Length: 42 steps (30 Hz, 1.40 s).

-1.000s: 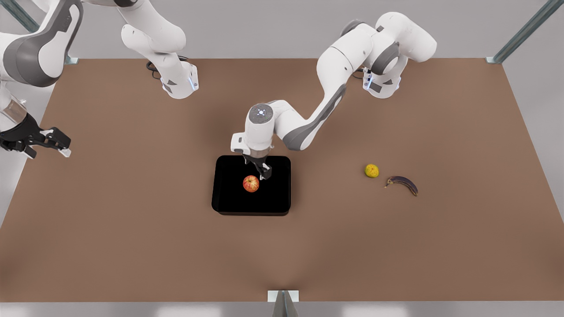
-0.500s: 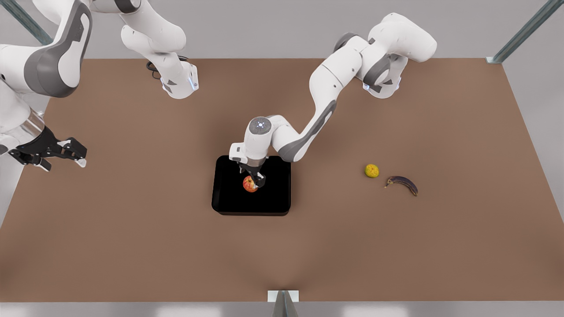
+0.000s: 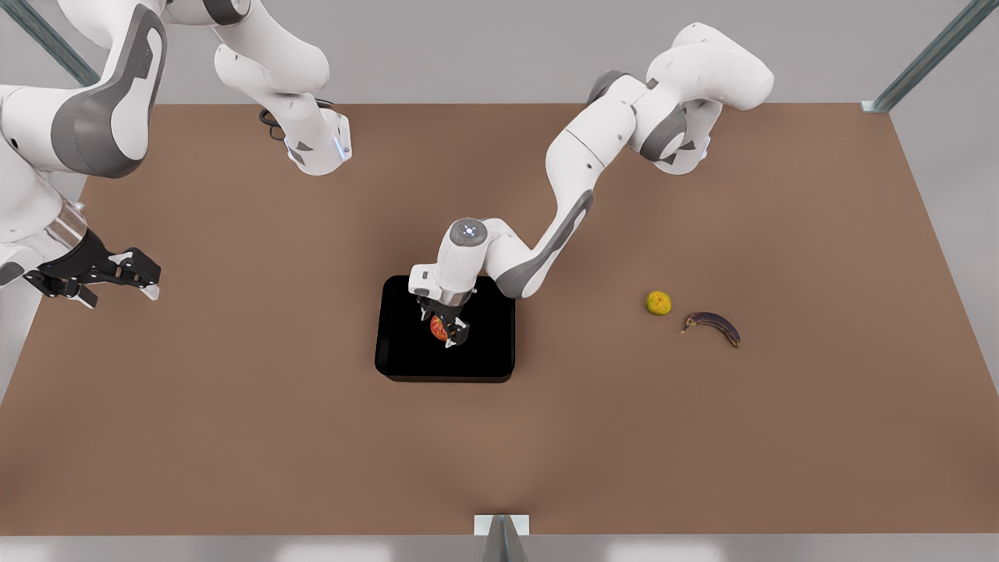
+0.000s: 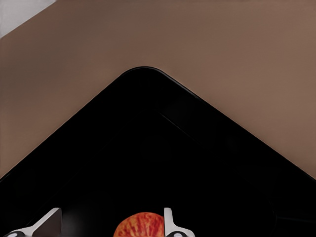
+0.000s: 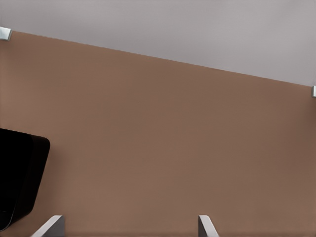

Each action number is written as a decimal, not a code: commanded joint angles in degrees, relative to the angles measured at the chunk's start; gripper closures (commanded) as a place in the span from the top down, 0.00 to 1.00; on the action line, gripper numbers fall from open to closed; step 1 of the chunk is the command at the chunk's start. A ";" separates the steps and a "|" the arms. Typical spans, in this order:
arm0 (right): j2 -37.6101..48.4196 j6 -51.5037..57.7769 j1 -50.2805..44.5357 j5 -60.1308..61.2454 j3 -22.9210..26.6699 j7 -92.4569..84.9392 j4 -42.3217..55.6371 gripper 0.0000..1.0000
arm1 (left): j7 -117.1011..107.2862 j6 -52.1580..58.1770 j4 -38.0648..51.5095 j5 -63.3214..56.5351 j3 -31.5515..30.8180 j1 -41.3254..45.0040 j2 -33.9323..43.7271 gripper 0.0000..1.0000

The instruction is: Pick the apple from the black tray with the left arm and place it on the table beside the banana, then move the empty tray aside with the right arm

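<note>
The left pincer is down inside the black tray, its fingers spread on either side of the apple without clamping it. The right pincer hangs spread wide over the bench at the front view's left. The banana lies well apart, beside a yellow-green fruit.

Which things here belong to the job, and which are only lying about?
Job: the apple in the black tray, between the open fingers of the left hand; the banana; the table; the right hand, open, waiting at the front view's left.

Lying about: the yellow-green fruit.
</note>
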<state>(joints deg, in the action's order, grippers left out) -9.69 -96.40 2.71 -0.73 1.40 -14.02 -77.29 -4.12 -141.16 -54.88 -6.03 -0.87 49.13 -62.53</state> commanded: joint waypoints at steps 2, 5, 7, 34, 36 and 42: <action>0.03 -0.02 0.02 0.03 0.10 -0.22 0.21 1.00 | -0.62 -0.70 0.04 -0.21 -0.10 0.00 0.04 1.00; -0.06 -0.02 0.02 0.03 0.10 -0.22 0.65 1.00 | -0.27 2.46 -0.14 -0.30 -0.27 0.00 0.48 1.00; -0.06 0.07 0.02 0.03 0.10 -0.22 0.65 1.00 | -0.27 4.31 -0.31 -1.09 -0.36 -0.09 0.48 1.00; -0.06 0.07 0.02 -0.06 0.10 -0.22 0.73 1.00 | -0.18 5.37 -1.19 -1.01 -2.21 0.09 -1.81 1.00; -0.06 0.07 0.02 -0.06 0.10 -0.22 0.73 1.00 | -0.27 5.37 -1.19 -0.92 -2.21 0.09 -1.98 1.00; -0.06 0.07 0.02 -0.06 0.10 -0.22 0.74 1.00 | -0.27 5.19 -1.10 -0.92 -2.30 0.09 -2.69 1.00</action>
<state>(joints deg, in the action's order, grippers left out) -9.82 -96.36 2.73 -0.84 1.48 -14.18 -76.57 -4.05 -135.91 -56.02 -6.83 -3.14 49.23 -65.25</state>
